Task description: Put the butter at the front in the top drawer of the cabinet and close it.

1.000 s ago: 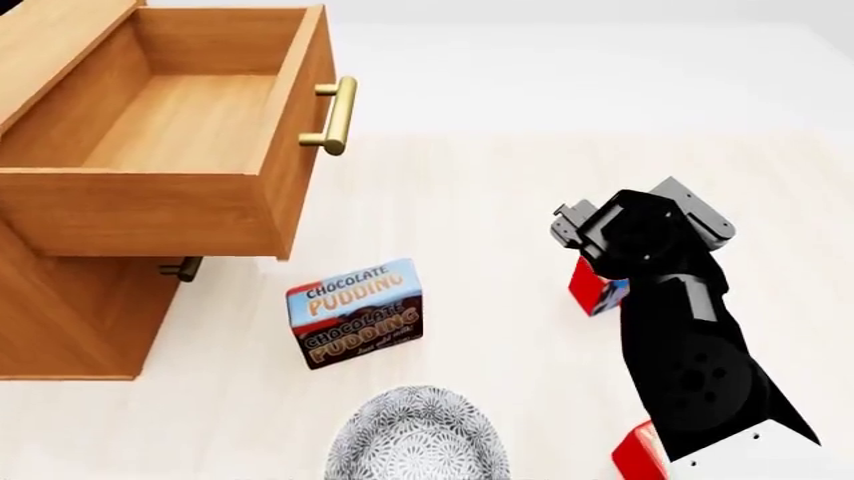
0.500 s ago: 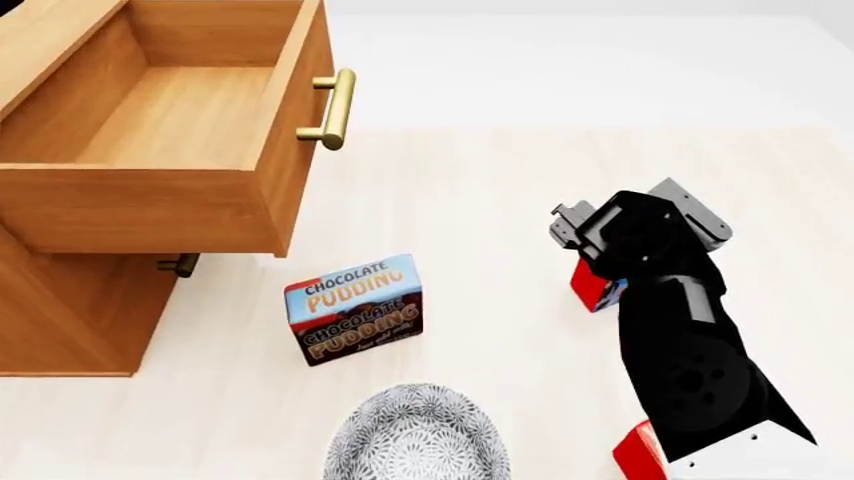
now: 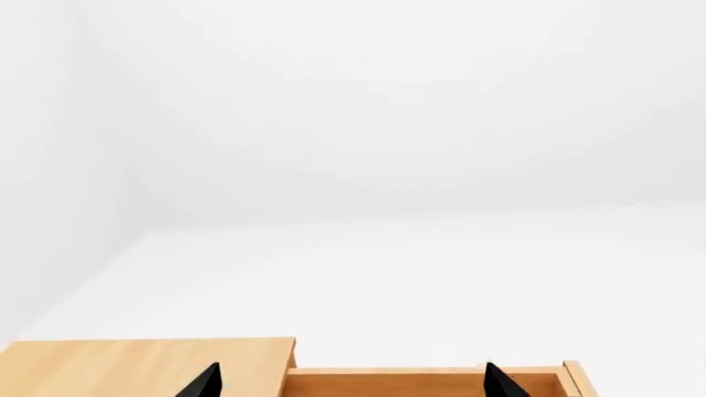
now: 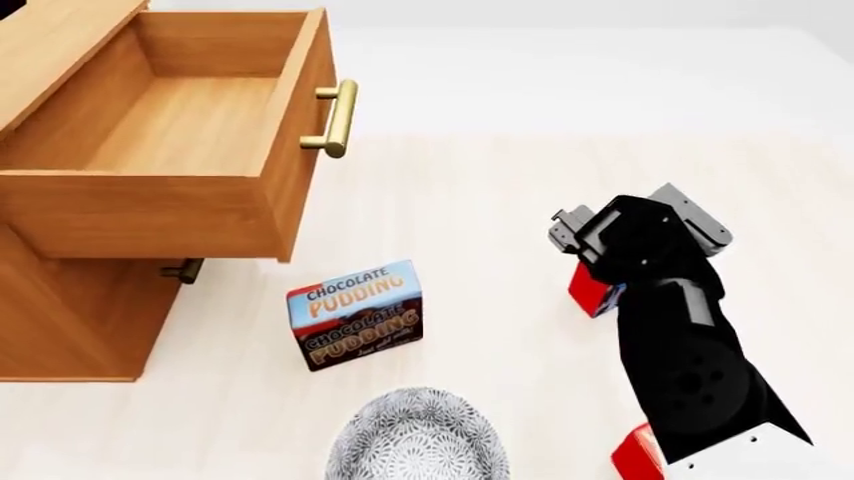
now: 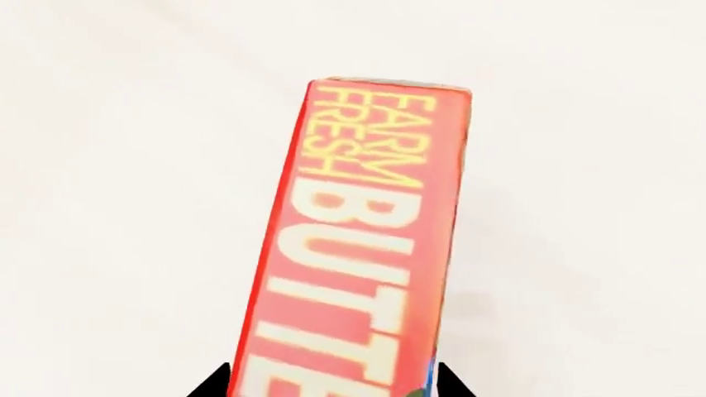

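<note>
At the near edge of the pale surface (image 4: pixel 507 200) sits a patterned grey bowl (image 4: pixel 416 437), and to its right a second red box (image 4: pixel 638 452) pokes out beside the black right arm. Just beyond the bowl stands the Chocolate Pudding box (image 4: pixel 355 314). Right of it, the right gripper (image 5: pixel 331 389) has its fingers (image 5: pixel 210 382) set either side of the butter (image 5: pixel 369 248) — whether they press it, I cannot tell. Far left, the cabinet (image 4: pixel 54 310) has its top drawer (image 4: pixel 200 110) pulled open. The left gripper (image 3: pixel 347 380) hangs above the cabinet top — fingers spread.
</note>
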You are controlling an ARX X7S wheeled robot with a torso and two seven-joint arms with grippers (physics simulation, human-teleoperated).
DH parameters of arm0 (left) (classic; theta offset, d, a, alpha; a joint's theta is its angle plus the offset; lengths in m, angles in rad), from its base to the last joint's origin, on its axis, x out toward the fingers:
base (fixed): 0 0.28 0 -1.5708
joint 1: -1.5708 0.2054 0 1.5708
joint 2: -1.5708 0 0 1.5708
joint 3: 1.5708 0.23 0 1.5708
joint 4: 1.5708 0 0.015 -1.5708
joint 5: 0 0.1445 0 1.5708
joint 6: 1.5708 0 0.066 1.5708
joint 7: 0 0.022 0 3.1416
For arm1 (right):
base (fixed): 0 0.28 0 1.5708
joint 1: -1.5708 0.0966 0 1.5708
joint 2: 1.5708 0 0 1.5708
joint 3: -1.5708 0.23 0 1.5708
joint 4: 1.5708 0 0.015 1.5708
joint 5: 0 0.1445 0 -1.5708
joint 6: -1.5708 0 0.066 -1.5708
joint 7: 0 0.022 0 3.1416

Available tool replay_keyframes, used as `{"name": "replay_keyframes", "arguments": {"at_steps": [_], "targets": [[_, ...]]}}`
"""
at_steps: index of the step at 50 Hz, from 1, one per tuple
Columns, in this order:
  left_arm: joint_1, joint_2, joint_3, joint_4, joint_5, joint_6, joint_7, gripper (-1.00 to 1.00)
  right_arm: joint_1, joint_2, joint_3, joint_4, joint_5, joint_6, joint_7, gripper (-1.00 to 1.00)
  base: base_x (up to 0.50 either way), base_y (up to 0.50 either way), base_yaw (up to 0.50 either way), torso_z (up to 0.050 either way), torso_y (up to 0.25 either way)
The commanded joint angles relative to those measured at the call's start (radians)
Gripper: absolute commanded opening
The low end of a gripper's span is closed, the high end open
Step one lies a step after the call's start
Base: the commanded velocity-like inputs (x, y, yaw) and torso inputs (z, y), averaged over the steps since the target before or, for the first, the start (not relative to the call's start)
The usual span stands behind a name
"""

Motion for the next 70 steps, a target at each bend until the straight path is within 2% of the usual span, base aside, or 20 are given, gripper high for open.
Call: {"name": "replay_keyframes", "arguments": {"at_steps": [1, 37, 49, 53, 59, 68, 70], "targets": [[-0.006, 0.002, -0.005, -0.006, -0.004, -0.012, -0.001, 1.0, -0.002, 0.001, 0.001, 0.003, 0.009, 0.003, -0.013, -1.0, 0.0, 0.0, 0.0, 0.0, 0.25], [-0.006, 0.003, -0.01, -0.008, -0.007, -0.015, -0.004, 1.0, 0.021, 0.001, -0.015, 0.003, 0.001, 0.011, -0.033, -1.0, 0.0, 0.0, 0.0, 0.0, 0.25], [-0.001, 0.002, -0.022, -0.007, -0.016, -0.003, 0.001, 1.0, 0.12, -0.002, -0.105, -0.019, -0.039, 0.056, -0.163, -1.0, 0.0, 0.0, 0.0, 0.0, 0.045], [-0.004, 0.003, -0.02, -0.013, -0.021, -0.008, 0.02, 1.0, 0.093, -0.047, -0.174, -0.255, -0.048, 0.226, -0.249, -1.0, 0.0, 0.0, 0.0, 0.0, 0.0], [-0.009, 0.005, -0.019, -0.026, -0.034, -0.009, 0.064, 1.0, 0.032, -0.045, -0.393, -0.542, 0.104, 0.422, -0.353, -1.0, 0.0, 0.0, 0.0, 0.0, 0.0], [-0.013, 0.006, -0.017, -0.036, -0.041, -0.011, 0.095, 1.0, -0.059, 0.002, -0.555, -0.846, 0.174, 0.596, -0.531, -1.0, 0.0, 0.0, 0.0, 0.0, 0.0], [0.076, -0.045, -0.058, 0.123, -0.095, -0.063, 0.033, 1.0, -0.075, 0.012, -0.569, -0.899, 0.193, 0.613, -0.563, -1.0, 0.0, 0.0, 0.0, 0.0, 0.0]]}}
